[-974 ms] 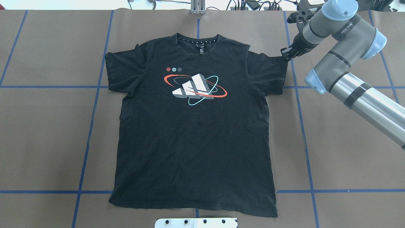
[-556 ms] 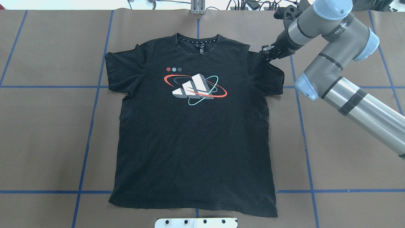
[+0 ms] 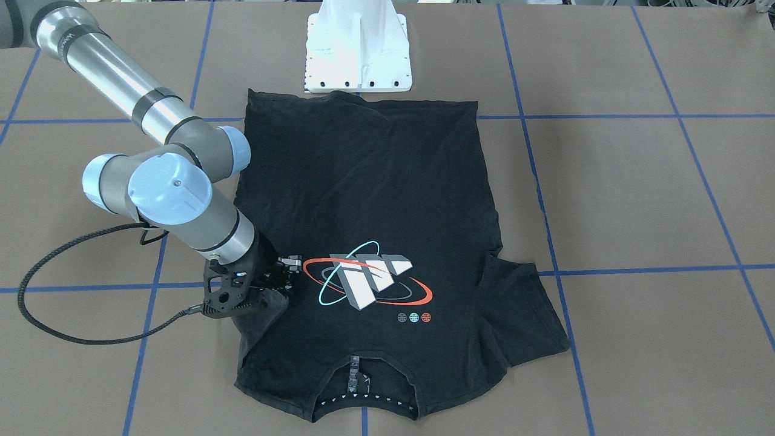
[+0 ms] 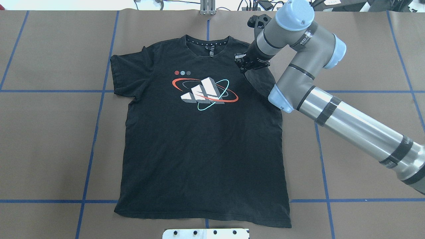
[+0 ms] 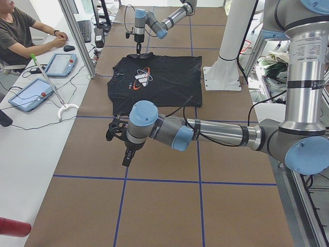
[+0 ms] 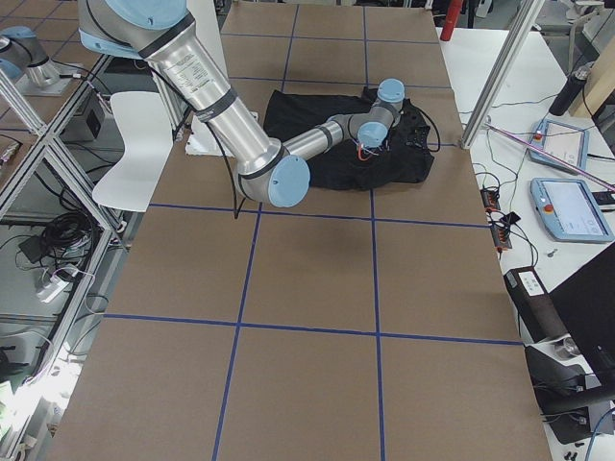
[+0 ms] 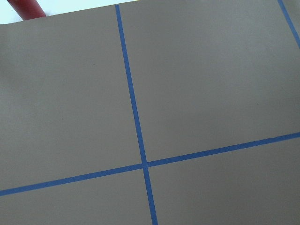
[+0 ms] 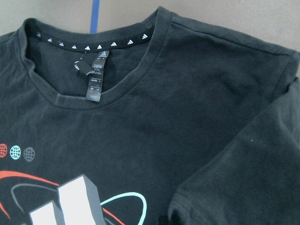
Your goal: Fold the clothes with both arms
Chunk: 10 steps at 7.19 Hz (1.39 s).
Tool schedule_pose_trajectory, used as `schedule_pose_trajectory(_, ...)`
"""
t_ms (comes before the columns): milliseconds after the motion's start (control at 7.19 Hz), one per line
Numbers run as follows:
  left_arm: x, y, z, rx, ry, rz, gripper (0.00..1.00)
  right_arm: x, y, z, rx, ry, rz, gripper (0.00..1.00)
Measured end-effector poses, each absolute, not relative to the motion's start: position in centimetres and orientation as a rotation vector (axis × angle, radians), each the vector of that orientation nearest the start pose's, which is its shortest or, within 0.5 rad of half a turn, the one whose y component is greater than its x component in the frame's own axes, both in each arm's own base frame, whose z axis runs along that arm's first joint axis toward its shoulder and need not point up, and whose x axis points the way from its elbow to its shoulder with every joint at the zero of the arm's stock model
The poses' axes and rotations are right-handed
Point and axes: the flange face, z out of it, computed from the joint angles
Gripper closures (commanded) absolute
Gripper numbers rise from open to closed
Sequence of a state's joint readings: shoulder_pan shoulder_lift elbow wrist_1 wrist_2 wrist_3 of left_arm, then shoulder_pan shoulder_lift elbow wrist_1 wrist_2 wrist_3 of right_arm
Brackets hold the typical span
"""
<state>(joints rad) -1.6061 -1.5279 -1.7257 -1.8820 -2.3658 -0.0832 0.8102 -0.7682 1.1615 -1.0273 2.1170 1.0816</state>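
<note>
- Garment: one black short-sleeved t-shirt [image 4: 199, 156], spread print side up on the brown table [image 4: 49, 139], with its hem toward the robot's white pedestal [image 3: 358, 54].
- Right gripper [image 4: 243, 63]: fingers are clamped on the edge of the shirt's nearer sleeve [image 4: 256, 81]. The sleeve is held lifted and drawn inward over the shoulder, and cloth hangs in a fold beneath the fingers.
- Print [image 4: 205, 93]: red and teal rings round white-grey blocks. It lies just beside the right gripper, on the side toward the shirt's middle.
- Collar [image 4: 206, 44]: near the right gripper, on that same inner side and a little farther from the robot.
- Other sleeve [image 4: 124, 78]: flat on the table, well apart from the right gripper, across the chest from it.
- Left gripper [image 5: 125, 160]: shows only in the side view, fingers pointing down above bare table, well apart from the shirt. Whether the fingers are parted or closed cannot be told.
- Tape lines [image 7: 136, 122]: blue grid on the table, crossing beneath the left gripper.
</note>
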Motion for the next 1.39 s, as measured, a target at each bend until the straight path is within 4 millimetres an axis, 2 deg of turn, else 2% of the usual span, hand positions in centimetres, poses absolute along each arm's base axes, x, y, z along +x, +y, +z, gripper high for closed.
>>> schedule_pose_trajectory(417, -7.9, -48.9, 56.4, 0.384, 0.792, 0.058, 0.00, -52.3, -65.8, 26.7, 0.137, -0.978, 0.069, 1.00)
schedule_pose_trajectory(556, -7.9, -48.9, 56.4, 0.384, 0.793, 0.056, 0.00, -52.9, -66.1, 26.7, 0.133, -0.969, 0.077, 0.67)
schedule_pose_trajectory(695, -7.9, -48.9, 56.3, 0.388, 0.793, 0.056, 0.00, -53.5, -66.2, 26.7, 0.134, -0.958, 0.088, 0.01)
schedule_pose_trajectory(834, -7.7, -49.2, 56.2, 0.399, 0.794, 0.065, 0.00, -54.3, -66.2, 26.8, 0.141, -0.941, 0.100, 0.01)
schedule_pose_trajectory(974, -6.7, -50.3, 55.9, 0.412, 0.799, 0.090, 0.00, -55.1, -66.1, 26.9, 0.148, -0.924, 0.117, 0.00)
schedule_pose_trajectory(1113, -4.3, -52.3, 54.5, 0.418, 0.816, 0.111, 0.00, -55.5, -66.0, 26.5, 0.147, -0.925, 0.147, 0.00)
schedule_pose_trajectory(1391, 2.6, -56.2, 50.1, 0.385, 0.883, 0.094, 0.00, -54.2, -65.3, 24.7, 0.132, -0.975, 0.178, 0.01)
